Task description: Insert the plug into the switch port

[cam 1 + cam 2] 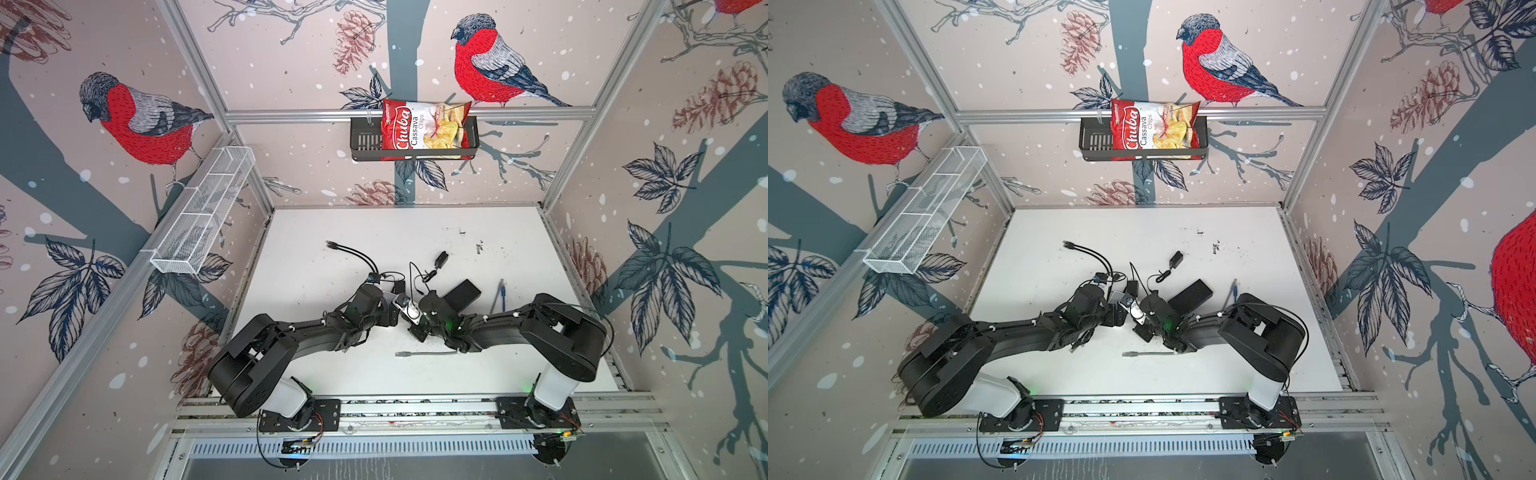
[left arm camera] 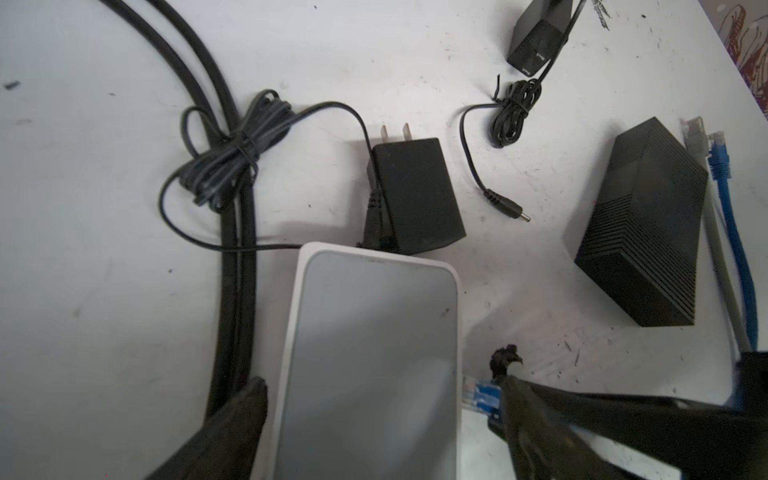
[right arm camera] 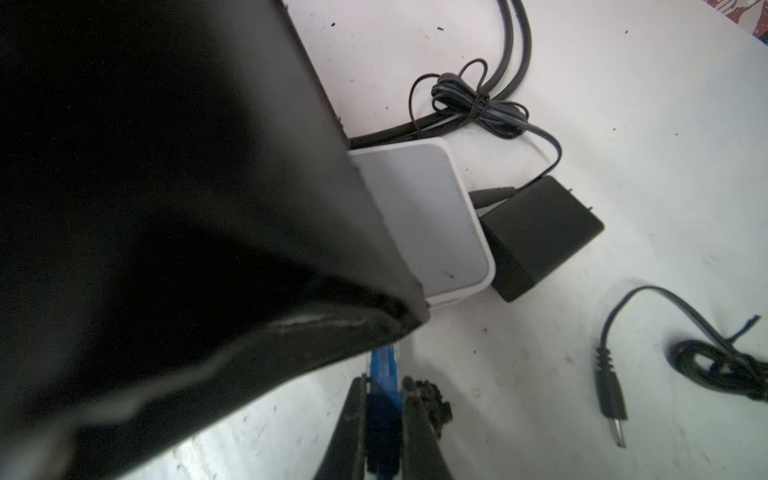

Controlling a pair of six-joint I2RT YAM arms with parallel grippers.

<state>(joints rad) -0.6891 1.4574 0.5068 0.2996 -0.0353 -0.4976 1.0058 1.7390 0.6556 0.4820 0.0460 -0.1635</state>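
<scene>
White surface (image 1: pixel 374 224) left open toward its far edge, white switch (image 2: pixel 374 353) laid mid-surface, left gripper (image 2: pixel 380 382) spread wide astride it, right gripper (image 3: pixel 384 384) clamped on blue plug (image 3: pixel 384 357), plug tip seen at the switch's side edge.

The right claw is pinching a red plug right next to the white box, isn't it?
Not quite: the plug is blue, not red. The right wrist view shows the right gripper pinching it right next to the white box.
</scene>
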